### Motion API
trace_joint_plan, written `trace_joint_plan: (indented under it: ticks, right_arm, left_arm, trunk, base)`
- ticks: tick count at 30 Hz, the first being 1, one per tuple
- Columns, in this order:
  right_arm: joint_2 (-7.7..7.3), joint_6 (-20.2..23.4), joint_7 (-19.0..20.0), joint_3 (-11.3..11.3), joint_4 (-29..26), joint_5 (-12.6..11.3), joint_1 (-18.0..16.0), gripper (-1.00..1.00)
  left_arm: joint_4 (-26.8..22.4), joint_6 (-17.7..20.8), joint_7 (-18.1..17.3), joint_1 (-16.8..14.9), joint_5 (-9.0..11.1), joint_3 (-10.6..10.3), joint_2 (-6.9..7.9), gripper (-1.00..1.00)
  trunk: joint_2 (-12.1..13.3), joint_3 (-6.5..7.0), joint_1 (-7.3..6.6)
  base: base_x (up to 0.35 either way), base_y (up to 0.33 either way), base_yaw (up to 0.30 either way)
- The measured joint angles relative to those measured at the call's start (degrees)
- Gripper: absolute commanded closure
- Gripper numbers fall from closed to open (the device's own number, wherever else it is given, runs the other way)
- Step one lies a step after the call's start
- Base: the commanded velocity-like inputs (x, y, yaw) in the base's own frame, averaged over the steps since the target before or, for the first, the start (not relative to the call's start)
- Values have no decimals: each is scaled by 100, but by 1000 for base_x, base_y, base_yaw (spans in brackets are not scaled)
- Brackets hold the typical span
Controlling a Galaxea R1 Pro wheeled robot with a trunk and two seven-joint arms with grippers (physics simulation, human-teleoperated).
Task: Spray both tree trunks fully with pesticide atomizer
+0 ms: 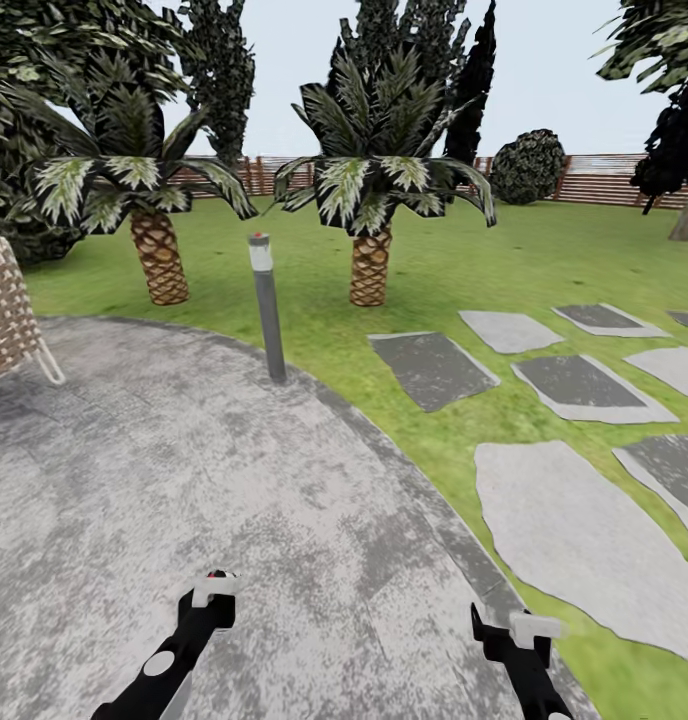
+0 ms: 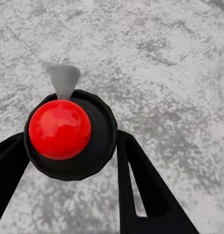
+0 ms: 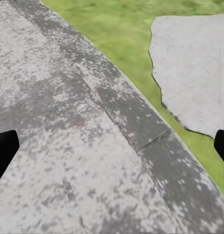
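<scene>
My pesticide atomizer (image 2: 68,131) hides its own body beneath its red cap; the wicker chair (image 1: 9,305) is cut off.

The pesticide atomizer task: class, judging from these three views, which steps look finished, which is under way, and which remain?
Done: the pesticide atomizer is off the floor, sitting between the left gripper fingers, red top facing the wrist camera. In hand: carrying it over the paving; the right gripper hangs open. Left: all spraying. Ahead stand two palms, a lamp post and stepping stones.
</scene>
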Motion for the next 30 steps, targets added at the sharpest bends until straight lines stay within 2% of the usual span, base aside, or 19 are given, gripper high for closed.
trace_joint_plan:
  ticks: [30]
  right_arm:
    - [1,0,-1,4,5,0,0,-100]
  left_arm:
    - [5,-1,5,2,-8,1,1,100]
  trunk:
    - [0,0,0]
  base:
    - [206,-219,-300]
